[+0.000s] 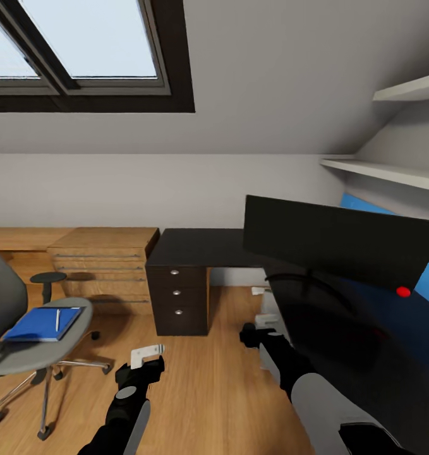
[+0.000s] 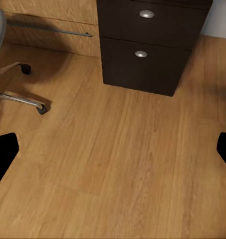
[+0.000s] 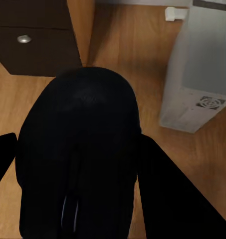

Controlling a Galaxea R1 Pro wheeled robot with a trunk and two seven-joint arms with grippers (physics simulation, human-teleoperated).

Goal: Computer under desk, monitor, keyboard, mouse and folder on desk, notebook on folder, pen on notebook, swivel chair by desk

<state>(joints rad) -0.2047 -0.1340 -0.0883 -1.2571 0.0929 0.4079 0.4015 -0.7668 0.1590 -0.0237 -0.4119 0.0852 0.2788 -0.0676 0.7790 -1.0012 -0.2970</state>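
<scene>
Mouse [image 3: 78, 159]: black, rounded, between right gripper's fingers. Monitor [image 1: 337, 243] upright on desk [image 1: 201, 246]. Blue folder [image 1: 42, 323], pale pen [image 1: 57, 320] atop, on swivel chair [image 1: 40, 344] seat. Computer [image 3: 197, 74]: grey-white tower, upright on floor beside desk.

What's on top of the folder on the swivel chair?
A thin pale pen lies on the blue folder, which rests flat on the swivel chair seat. No notebook is visible on it. What lies beneath the folder is covered.
</scene>
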